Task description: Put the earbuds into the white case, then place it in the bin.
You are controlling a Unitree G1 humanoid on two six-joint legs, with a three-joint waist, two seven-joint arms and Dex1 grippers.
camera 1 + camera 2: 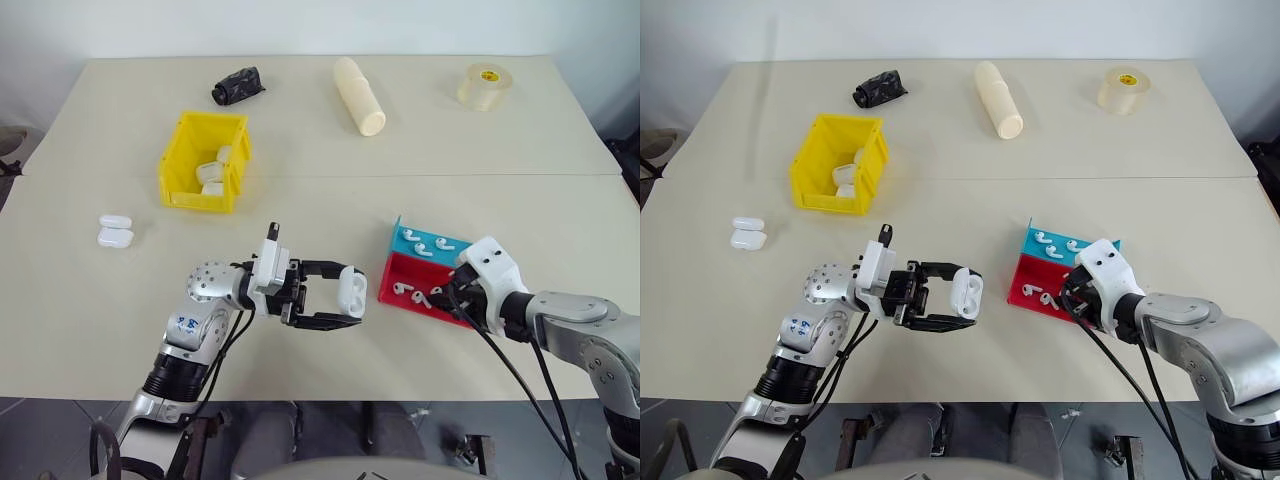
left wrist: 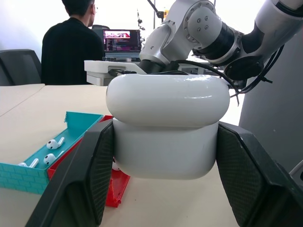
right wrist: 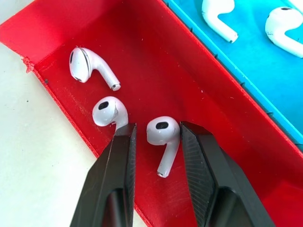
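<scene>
My left gripper is shut on the white case, holding it above the table with its lid open. To its right, my right gripper reaches down into the red tray. Its fingers are open, straddling one earbud, with a small gap left on one side. Two more earbuds lie beside it in the red tray. The yellow bin stands at the back left with a few white cases inside.
A blue tray with earbuds adjoins the red tray. One open white case lies at the left. A black object, a cream cylinder and a tape roll sit at the back. A person sits beyond the table.
</scene>
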